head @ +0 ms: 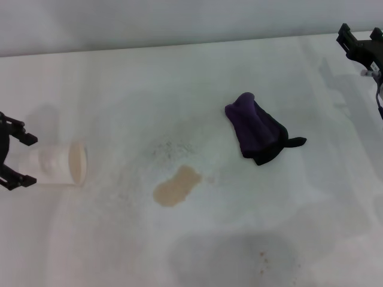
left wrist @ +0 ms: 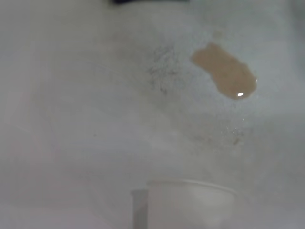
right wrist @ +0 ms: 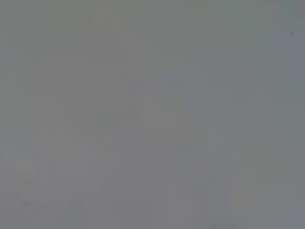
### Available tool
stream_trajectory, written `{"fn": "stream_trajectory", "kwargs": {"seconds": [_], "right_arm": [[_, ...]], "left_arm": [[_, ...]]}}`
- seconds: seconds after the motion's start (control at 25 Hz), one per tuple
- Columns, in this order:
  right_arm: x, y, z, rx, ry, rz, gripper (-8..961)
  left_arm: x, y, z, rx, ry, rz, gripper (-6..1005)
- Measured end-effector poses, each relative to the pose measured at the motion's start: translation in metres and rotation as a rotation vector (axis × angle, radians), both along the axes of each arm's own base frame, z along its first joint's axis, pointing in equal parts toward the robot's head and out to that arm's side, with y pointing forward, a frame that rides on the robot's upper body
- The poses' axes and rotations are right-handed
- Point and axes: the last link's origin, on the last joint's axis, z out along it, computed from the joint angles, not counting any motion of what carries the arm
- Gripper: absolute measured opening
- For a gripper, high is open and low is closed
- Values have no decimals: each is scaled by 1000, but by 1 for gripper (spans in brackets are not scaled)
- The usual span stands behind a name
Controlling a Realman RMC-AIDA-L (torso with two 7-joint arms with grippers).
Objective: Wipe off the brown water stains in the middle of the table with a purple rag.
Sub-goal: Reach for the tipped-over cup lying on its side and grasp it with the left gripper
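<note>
A white table [head: 119, 78] carries the tan stain [head: 176, 186] mid-surface; the rag [head: 258, 134] lies bunched beside it, well apart from the right gripper [head: 361, 46], which is open and empty. The left gripper [head: 13, 159] stands open beside a tipped cup [head: 60, 162]. Soft and light, the rag should pinch easily at its raised fold.

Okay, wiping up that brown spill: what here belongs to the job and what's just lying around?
Belongs to the job:
purple rag, crumpled, untouched
brown puddle
table
right gripper, at the far right edge

Just lying around:
white cup on its side, between the left gripper's open jaws
</note>
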Motion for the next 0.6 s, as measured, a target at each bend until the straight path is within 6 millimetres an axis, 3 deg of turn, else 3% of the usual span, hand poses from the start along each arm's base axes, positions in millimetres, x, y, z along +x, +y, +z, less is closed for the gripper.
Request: {"fn": "stream_trajectory", "kwargs": {"seconds": [0.6], "right_arm": [[2, -3, 2, 12, 1, 0, 791]], "left_arm": [[1, 10, -26, 47, 56, -55, 880]]}}
